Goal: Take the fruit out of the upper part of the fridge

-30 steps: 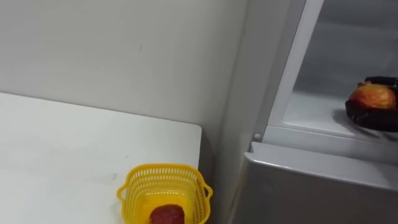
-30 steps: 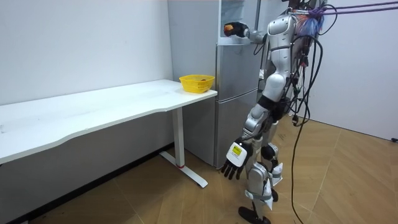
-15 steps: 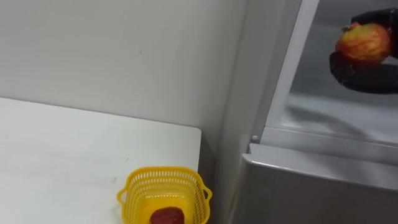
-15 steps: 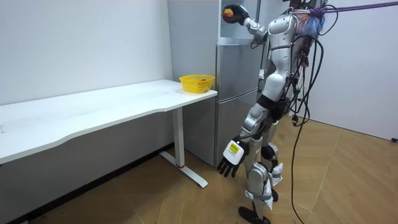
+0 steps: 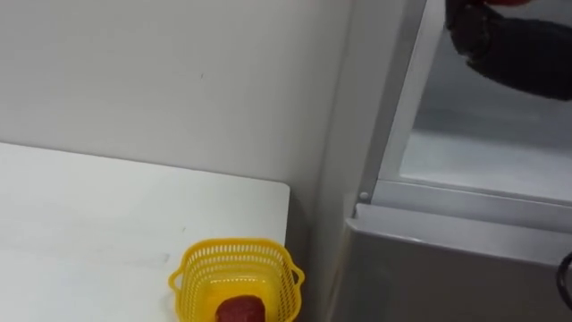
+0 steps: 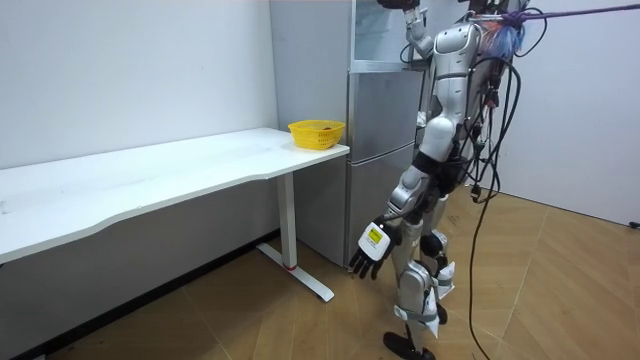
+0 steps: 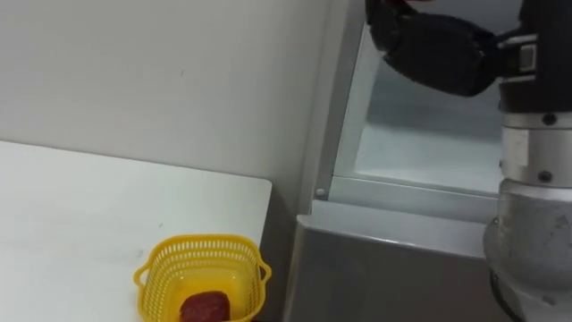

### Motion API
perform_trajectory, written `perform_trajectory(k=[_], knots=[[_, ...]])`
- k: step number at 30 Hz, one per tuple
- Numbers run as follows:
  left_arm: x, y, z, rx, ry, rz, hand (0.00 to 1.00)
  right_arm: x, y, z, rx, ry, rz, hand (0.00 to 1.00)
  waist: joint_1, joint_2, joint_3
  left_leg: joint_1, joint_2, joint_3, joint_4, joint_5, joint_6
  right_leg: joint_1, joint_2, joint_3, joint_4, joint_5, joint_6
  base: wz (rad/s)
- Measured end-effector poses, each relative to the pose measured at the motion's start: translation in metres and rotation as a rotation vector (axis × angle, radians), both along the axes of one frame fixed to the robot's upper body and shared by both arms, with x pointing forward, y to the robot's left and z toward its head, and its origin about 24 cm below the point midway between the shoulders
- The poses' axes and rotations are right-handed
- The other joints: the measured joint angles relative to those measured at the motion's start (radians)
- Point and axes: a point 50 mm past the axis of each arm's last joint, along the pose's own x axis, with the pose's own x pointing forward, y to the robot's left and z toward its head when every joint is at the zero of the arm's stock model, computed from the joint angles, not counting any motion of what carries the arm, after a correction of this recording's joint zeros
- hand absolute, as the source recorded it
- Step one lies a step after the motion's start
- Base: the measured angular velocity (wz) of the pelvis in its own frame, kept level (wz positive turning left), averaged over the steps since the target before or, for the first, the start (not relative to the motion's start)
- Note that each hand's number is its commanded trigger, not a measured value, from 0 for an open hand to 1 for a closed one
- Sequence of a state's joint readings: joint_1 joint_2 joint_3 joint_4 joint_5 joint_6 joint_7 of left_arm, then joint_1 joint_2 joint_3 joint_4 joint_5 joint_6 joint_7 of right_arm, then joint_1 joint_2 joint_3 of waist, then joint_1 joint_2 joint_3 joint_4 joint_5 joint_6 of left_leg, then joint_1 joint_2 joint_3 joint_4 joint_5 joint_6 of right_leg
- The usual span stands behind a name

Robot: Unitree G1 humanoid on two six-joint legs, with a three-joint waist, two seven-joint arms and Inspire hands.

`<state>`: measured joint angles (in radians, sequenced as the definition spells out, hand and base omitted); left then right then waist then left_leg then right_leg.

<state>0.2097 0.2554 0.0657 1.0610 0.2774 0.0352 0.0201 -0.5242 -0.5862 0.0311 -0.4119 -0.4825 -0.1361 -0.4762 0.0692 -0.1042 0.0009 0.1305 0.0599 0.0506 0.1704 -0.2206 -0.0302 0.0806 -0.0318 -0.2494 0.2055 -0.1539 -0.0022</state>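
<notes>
My right hand [image 5: 509, 49] is raised in front of the open upper fridge compartment [image 5: 483, 156], at the top edge of the eye views. It is a dark hand curled round a red-and-yellow pomegranate [image 5: 502, 3], of which just a red sliver shows at the picture's top edge. The right forearm [image 7: 536, 143] rises along the right side. In the room view the right hand [image 6: 396, 4] is lifted high at the fridge's top. My left hand [image 6: 371, 246] hangs open beside my thigh.
A yellow basket [image 5: 237, 279] holding a dark red fruit [image 5: 239, 310] stands at the corner of the white table [image 5: 89, 215], next to the fridge. The shut lower fridge door [image 5: 447, 268] lies below the open compartment. I stand close in front of the fridge.
My right hand has lifted the pomegranate from shelf level up to the top edge of the view; the pomegranate has almost left the picture. The left hand still hangs.
</notes>
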Motion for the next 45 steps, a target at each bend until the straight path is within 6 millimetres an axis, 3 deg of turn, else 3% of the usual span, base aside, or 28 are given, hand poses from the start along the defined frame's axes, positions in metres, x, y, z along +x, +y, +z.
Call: perform_trajectory(k=[4,9,22,27,31,33,40,45], knots=[[0.014,-0.002,0.001,-0.017,-0.04,-0.016,0.0,-0.008,0.02,-0.006,-0.112,-0.045,0.05,1.0,0.02,-0.009,0.0015,0.0,0.0,0.0,-0.002,0.0,0.0,0.0,0.0,-0.001,0.0,0.0,0.0,0.0],[0.022,-0.004,0.0,-0.028,-0.059,-0.03,0.0,-0.012,0.032,-0.019,-0.181,0.003,0.115,1.0,0.042,-0.023,0.0018,-0.002,0.0,-0.004,-0.003,0.0,0.0,0.0,0.0,-0.004,-0.002,0.0,0.0,0.02],[0.021,-0.002,0.0,-0.034,-0.006,-0.126,0.0,-0.011,0.07,-0.05,-0.392,0.148,0.22,1.0,0.08,-0.046,0.0003,-0.004,-0.001,-0.007,-0.006,0.0,0.0,-0.005,0.0,-0.005,-0.001,0.0,0.0,0.0],[0.015,-0.002,-0.002,-0.046,0.032,-0.137,0.0,0.0,0.072,-0.059,-0.371,0.219,0.217,1.0,0.083,-0.05,0.0044,0.002,-0.001,-0.014,-0.006,0.0,0.0,0.007,-0.001,-0.012,-0.003,0.0,0.0,0.05],[0.016,-0.005,-0.003,-0.053,0.044,-0.167,0.0,0.011,0.08,-0.076,-0.417,0.324,0.227,1.0,0.104,-0.038,0.0165,0.0,-0.001,-0.014,-0.004,0.0,0.0,0.004,-0.001,-0.012,-0.002,0.0,0.0,0.0],[0.015,-0.006,-0.003,-0.055,0.047,-0.172,0.0,0.013,0.083,-0.084,-0.445,0.355,0.229,1.0,0.108,-0.036,0.0189,-0.003,-0.001,-0.014,-0.004,0.0,0.0,0.0,-0.001,-0.012,-0.001,0.0,0.0,0.0],[0.017,-0.006,-0.003,-0.052,0.045,-0.18,0.0,0.026,0.086,-0.106,-0.531,0.465,0.173,1.0,0.134,-0.048,0.0137,-0.033,-0.002,-0.015,0.002,0.001,-0.001,-0.028,-0.001,-0.012,-0.002,0.0,0.0,0.0],[0.024,-0.006,-0.002,-0.053,0.028,-0.184,0.0,0.035,0.083,-0.127,-0.557,0.577,0.145,1.0,0.152,-0.044,0.0156,-0.033,-0.002,-0.014,0.006,0.001,0.0,-0.028,-0.001,-0.013,-0.004,0.0,0.0,-0.01]])
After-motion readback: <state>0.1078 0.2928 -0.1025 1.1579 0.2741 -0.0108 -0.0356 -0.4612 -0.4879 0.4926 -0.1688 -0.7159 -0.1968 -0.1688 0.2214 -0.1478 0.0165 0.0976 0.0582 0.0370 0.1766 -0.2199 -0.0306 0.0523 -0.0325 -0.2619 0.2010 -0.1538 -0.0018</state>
